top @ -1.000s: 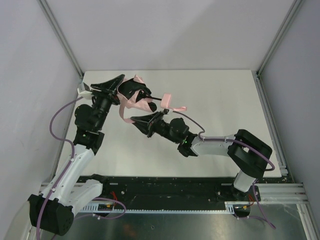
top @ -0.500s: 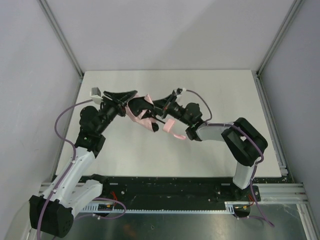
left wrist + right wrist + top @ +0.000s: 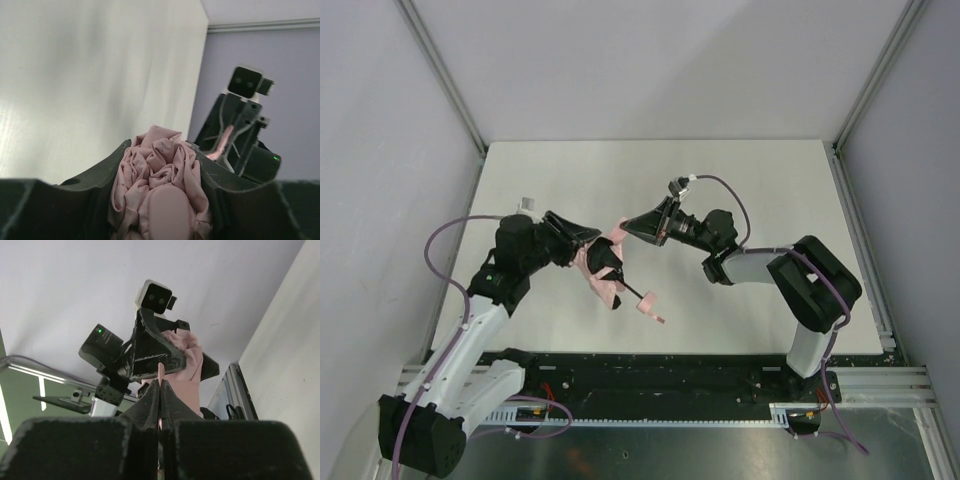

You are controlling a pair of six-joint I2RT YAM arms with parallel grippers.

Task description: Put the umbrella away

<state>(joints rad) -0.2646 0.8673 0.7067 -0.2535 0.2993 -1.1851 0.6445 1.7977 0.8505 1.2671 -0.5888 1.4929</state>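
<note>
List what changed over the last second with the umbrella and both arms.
The left fingers carried the umbrella toward the near edge, its handle swinging from the far side to the near side. The right fingers swung round to the far side and closed on the pink strap. The left grip on the fabric stayed.

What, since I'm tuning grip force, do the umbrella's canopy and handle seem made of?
The umbrella: canopy of soft, thin fabric, matte pale pink, going by its crumpled folds. Its handle: smooth pink, probably hard plastic, but too small to be sure.
</note>
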